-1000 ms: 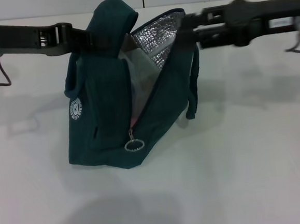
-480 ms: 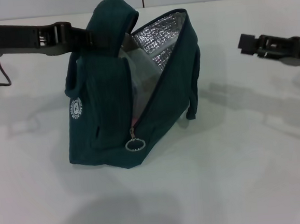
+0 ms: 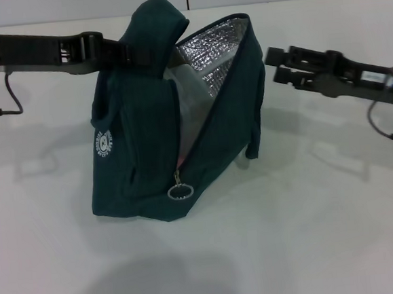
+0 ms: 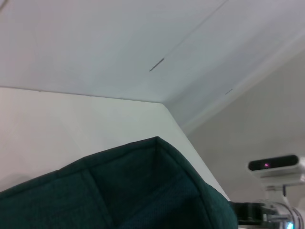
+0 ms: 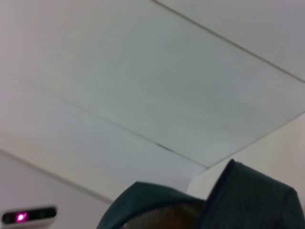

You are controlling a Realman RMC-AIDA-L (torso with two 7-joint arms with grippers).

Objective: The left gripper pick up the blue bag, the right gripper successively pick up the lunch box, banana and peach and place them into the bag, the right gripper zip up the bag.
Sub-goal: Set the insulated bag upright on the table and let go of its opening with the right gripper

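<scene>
Blue bag [image 3: 148, 137] upright mid-worktop [image 3: 312, 233], zip open, foil lining exposed. Left gripper [image 3: 135, 55] reaching level from left, pinching bag's top flap. Right gripper [image 3: 272, 66] level, just right of bag, fingers wide apart, empty.

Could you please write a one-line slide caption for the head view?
Left gripper holds the open blue bag up by its top while the right gripper hovers beside its right edge.

Robot lab, bare white table [image 3: 313, 247], plain panelled walls [image 4: 119, 43]
</scene>
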